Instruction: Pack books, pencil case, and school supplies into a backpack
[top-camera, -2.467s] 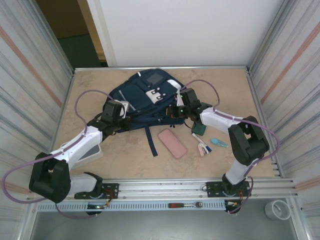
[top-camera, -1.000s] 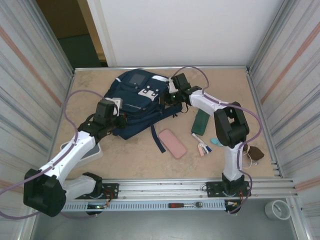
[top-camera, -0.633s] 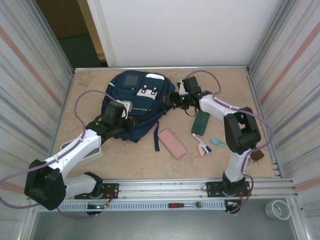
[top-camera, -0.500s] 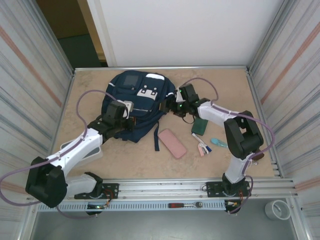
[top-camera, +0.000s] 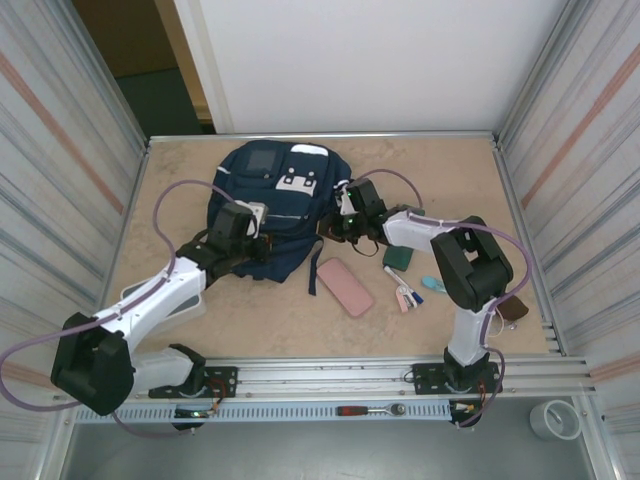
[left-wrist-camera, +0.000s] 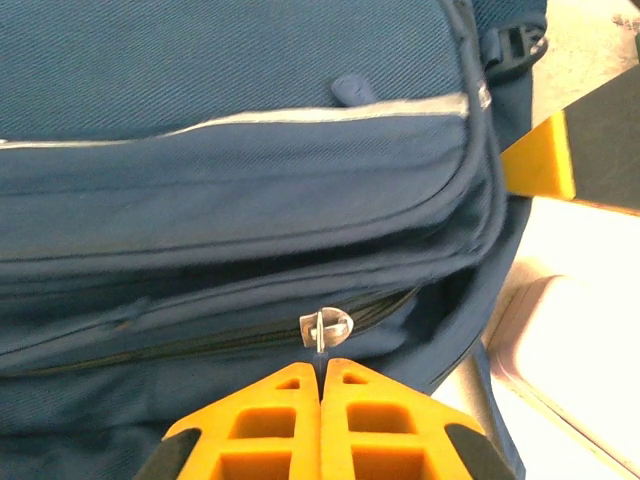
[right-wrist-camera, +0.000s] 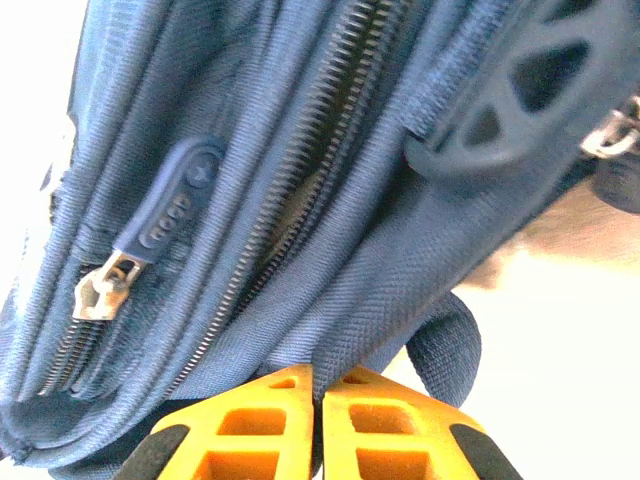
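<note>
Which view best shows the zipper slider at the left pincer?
Left wrist: the metal slider sits sharp and close, right at the tips of the shut left pincer. In top external the arm covers that spot on the backpack; right wrist faces other zippers.

Bright, even light from above fills the overhead view, leaving only soft, short shadows on the beige stone-patterned tabletop (top-camera: 250, 320). The plain white back wall (top-camera: 380, 70) is bright without glare, and the ribbed metal side walls (top-camera: 60, 150) splay outward with wide-angle distortion. In both wrist views the weave of the large navy-blue fabric backpack (left-wrist-camera: 250, 220) reads sharp mid-frame, while the background beyond it burns out to white and the frame edges go soft.
</note>
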